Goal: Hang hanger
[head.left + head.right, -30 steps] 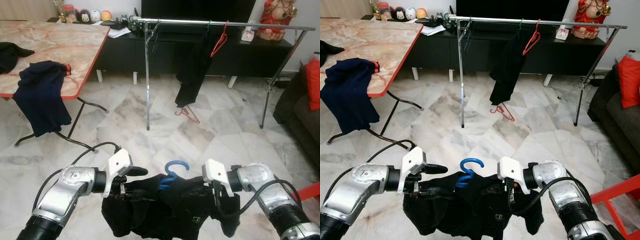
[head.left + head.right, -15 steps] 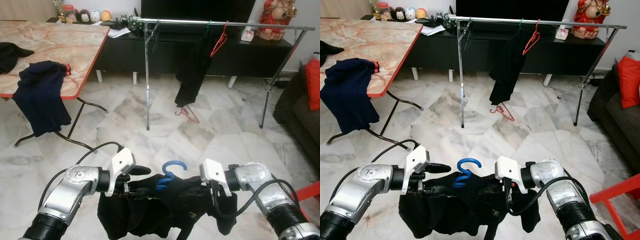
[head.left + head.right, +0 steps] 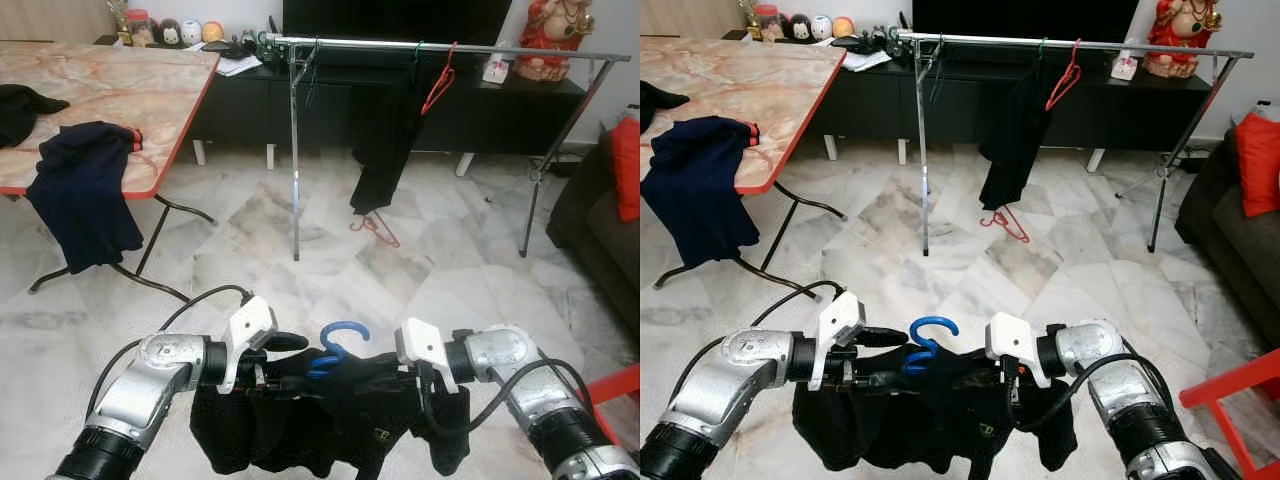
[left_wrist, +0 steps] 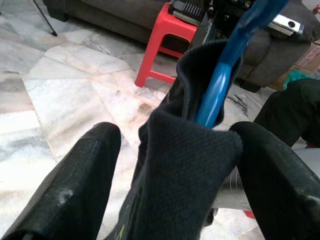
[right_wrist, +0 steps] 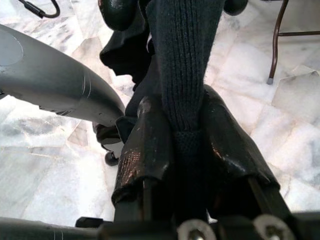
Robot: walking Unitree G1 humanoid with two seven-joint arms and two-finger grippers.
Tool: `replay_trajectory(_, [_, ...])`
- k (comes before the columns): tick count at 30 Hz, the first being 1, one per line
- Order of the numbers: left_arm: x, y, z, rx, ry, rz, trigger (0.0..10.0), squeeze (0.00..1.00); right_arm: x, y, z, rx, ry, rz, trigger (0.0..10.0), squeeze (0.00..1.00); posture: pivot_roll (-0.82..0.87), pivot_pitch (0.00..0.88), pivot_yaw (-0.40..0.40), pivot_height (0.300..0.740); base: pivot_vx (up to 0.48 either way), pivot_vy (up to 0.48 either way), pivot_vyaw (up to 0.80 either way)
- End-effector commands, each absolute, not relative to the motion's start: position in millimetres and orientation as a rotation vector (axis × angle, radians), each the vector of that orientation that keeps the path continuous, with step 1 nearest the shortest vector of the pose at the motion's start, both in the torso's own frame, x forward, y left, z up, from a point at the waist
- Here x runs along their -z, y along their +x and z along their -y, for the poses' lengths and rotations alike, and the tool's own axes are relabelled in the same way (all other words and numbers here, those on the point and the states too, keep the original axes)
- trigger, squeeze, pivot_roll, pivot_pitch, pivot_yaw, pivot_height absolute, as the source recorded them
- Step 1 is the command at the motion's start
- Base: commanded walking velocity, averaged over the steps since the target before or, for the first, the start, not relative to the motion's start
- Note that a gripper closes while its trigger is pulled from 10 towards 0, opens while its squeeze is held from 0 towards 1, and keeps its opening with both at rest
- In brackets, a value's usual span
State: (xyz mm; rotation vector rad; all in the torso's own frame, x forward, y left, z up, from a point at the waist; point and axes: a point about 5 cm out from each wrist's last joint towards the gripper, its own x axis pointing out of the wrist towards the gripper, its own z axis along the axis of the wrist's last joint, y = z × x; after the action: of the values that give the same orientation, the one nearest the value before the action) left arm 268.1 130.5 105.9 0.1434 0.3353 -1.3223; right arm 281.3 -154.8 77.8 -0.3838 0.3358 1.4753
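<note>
The blue plastic hanger [image 3: 335, 345] with a black knitted garment [image 3: 330, 425] draped on it is held low in front of the robot, its long axis running from 9 to 3 o'clock, hook pointing up. The left gripper [image 4: 165, 150] has its fingers open around one cloth-covered shoulder. The right gripper [image 5: 187, 135] pinches the other shoulder tight. The long silver clothes rail [image 3: 440, 47] stands well apart at 12 o'clock, higher than the hook. Both arms seem equally near to it, though depth is hard to judge.
</note>
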Motion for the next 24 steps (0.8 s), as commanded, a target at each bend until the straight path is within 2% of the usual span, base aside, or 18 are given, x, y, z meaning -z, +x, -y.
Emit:
replay_trajectory(1, [-106.2, 268.0, -125.0, 1.346, 0.158, -0.34, 9.2, 0.0, -90.7, 287.7, 149.9, -1.478, -0.407, -0.272, 0.0, 0.0, -0.06, 0.0, -0.089, 0.74, 0.0, 0.0, 0.0])
replay_trajectory(4, [-104.0, 268.0, -125.4, 1.341, 0.174, -0.348, 8.8, 0.0, -91.7, 289.2, 148.1, -1.47, -0.406, -0.261, 0.0, 0.0, -0.06, 0.0, -0.088, 0.74, 0.0, 0.0, 0.0])
replay_trajectory(6, [-99.8, 268.5, -126.0, 1.33, 0.199, -0.363, 6.7, 0.0, -92.6, 289.6, 146.8, -1.473, -0.404, -0.255, 0.0, 0.0, -0.06, 0.0, -0.088, 0.74, 0.0, 0.0, 0.0])
replay_trajectory(7, [-99.5, 268.7, -126.1, 1.327, 0.2, -0.365, 4.7, 0.0, -93.2, 289.9, 146.8, -1.473, -0.403, -0.254, 0.0, 0.0, -0.06, 0.0, -0.088, 0.74, 0.0, 0.0, 0.0])
replay_trajectory(8, [-99.5, 268.8, -126.1, 1.326, 0.2, -0.365, 4.1, 0.0, -93.6, 290.2, 146.9, -1.473, -0.402, -0.252, 0.0, 0.0, -0.06, 0.0, -0.088, 0.74, 0.0, 0.0, 0.0])
replay_trajectory(10, [-100.0, 268.7, -125.7, 1.329, 0.195, -0.363, 1.4, 0.0, -94.3, 290.8, 147.3, -1.469, -0.403, -0.25, 0.0, 0.0, -0.06, 0.0, -0.088, 0.74, 0.0, 0.0, 0.0])
replay_trajectory(11, [-100.2, 268.7, -125.5, 1.331, 0.195, -0.363, 1.4, 0.0, -94.4, 290.9, 147.5, -1.468, -0.404, -0.249, 0.0, 0.0, -0.06, 0.0, -0.088, 0.74, 0.0, 0.0, 0.0])
replay_trajectory(12, [-100.1, 268.7, -125.3, 1.332, 0.195, -0.363, 0.0, 0.0, -94.5, 291.0, 147.5, -1.466, -0.404, -0.249, 0.0, 0.0, -0.06, 0.0, -0.088, 0.74, 0.0, 0.0, 0.0])
replay_trajectory(24, [-101.9, 271.8, -124.6, 1.309, 0.199, -0.347, 0.0, 0.0, -93.9, 290.9, 146.6, -1.457, -0.399, -0.248, 0.0, 0.0, -0.06, 0.0, -0.086, 0.74, 0.0, 0.0, 0.0])
